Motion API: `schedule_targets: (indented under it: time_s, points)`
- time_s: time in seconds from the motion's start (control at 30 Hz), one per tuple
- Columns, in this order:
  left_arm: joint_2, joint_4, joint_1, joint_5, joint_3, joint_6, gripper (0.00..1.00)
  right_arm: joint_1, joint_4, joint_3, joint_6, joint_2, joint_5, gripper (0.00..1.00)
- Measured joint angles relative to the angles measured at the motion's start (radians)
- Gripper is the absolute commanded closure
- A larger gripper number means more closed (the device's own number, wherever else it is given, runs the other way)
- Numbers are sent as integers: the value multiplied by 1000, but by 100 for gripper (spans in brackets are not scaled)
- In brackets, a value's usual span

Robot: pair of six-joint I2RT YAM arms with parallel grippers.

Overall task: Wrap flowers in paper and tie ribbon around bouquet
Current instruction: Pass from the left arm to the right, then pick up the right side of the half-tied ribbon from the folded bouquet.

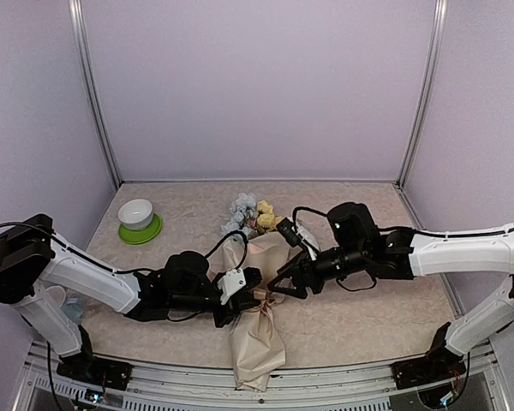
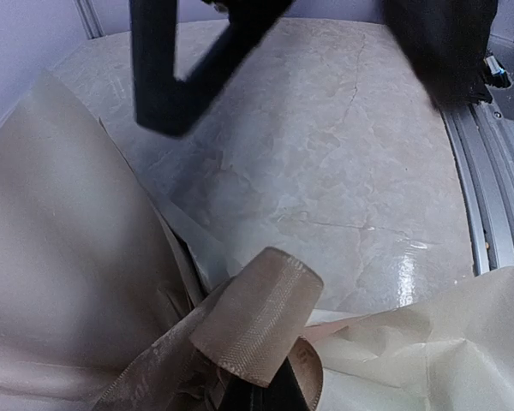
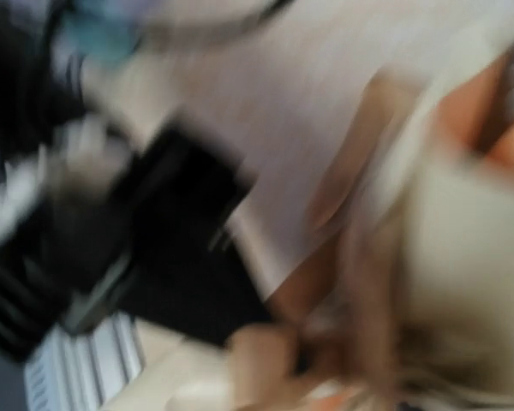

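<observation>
Left gripper (image 1: pixel 253 285), black-fingered at the end of a white arm, is clamped tight on the narrow, flat tan-brown ribbon (image 2: pixel 259 324). In the left wrist view a woven, slightly shiny loop of it stands up directly from the dark fingertip. This gripper sits against the left side of the bouquet (image 1: pixel 259 330), a cone of thin, crinkly beige paper (image 2: pixel 68 257). The cone lies lengthwise near the middle of the marbled cream tabletop (image 1: pixel 368 317).

Its narrow, crumpled end hangs over the near edge of the surface onto the metal rail. Its open mouth points toward the far edge, and the flowers (image 1: pixel 250 214), small pale blue, pink, white and yellow artificial blooms, spill out there. The ribbon crosses the cone at its waist, between the two grippers.

The black right gripper (image 1: pixel 278 287) comes in from the right side and reaches that same waist, just beside the left one. One of its dark fingers (image 2: pixel 150 68) hangs above the bare tabletop in the left wrist view. Its jaws are apart, though the right wrist view is smeared, showing only beige and tan shapes.

Near the far left corner of the surface, well apart from the bouquet, a white round bowl (image 1: pixel 137 211) sits on a lime-green round plate (image 1: pixel 154 232).
</observation>
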Motion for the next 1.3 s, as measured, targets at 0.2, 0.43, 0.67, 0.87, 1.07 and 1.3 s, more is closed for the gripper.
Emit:
schedule_targets:
  time_s: [0.2,0.43,0.67,0.87,1.07,1.3]
  points:
    - [1,0,3,23,1,-18,100,72,42,2,-60,109,7,51]
    - [3,0,6,26,1,-28,100,72,49,31,-89,185,6,100]
    - [2,-2,12,21,1,-56,40,71,49,32,-90,183,8,100]
    - [-153,-82,63,-21,-1,-170,30,57,49,32,-84,154,32,100]
    - [-298,-321,200,-152,109,-360,30,53,40,56,-83,154,37,100]
    - [-128,-586,384,-249,124,-549,25,53,41,79,-83,155,37,100]
